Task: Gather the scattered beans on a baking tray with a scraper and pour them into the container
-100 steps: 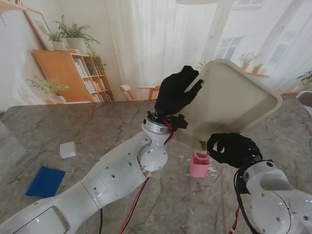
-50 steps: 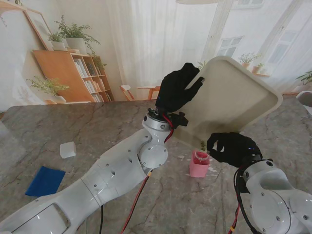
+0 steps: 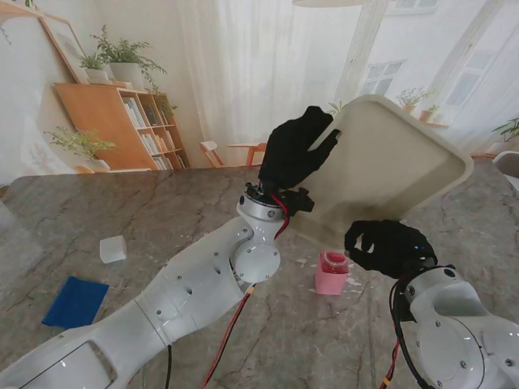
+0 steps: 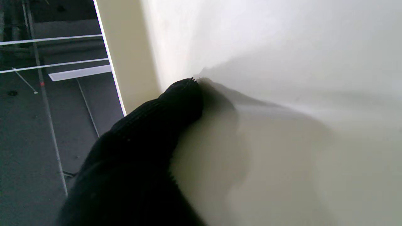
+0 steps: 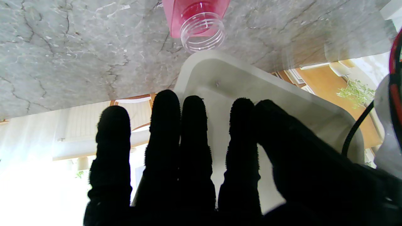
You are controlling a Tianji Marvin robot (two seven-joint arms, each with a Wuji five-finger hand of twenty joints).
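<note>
1. Marble table [image 3: 97, 207] under a bright window, with shelves off to the left; a blue cloth [image 3: 75, 301] and a small white block [image 3: 113, 249] lie well to the left, away from the work.
2. Tray [image 3: 389, 166] is off the table, tipped steeply, its long axis running from high on the right down to its low corner.
3. That low corner hangs right over the mouth of the pink container [image 3: 331, 272], which stands on the table between the two arms. In the right wrist view the corner sits just beside the open mouth of the container [image 5: 201, 28].
4. Left hand [image 3: 296, 150] is wrapped on the tray's upper left rim, fingers curled over the edge; the left wrist view shows a fingertip [image 4: 182, 97] pressed to the tray's face.
5. Right hand [image 3: 388, 245] is part open against the tray's near lower edge, close to the pouring corner, fingers [image 5: 194, 131] laid along the tray [image 5: 282, 103].
6. No beans show on the tray's face; they have probably gone into the container, though its inside is too small to read.
7. Any next move turns on keeping that corner over the mouth; the right hand is nearer it.
</note>
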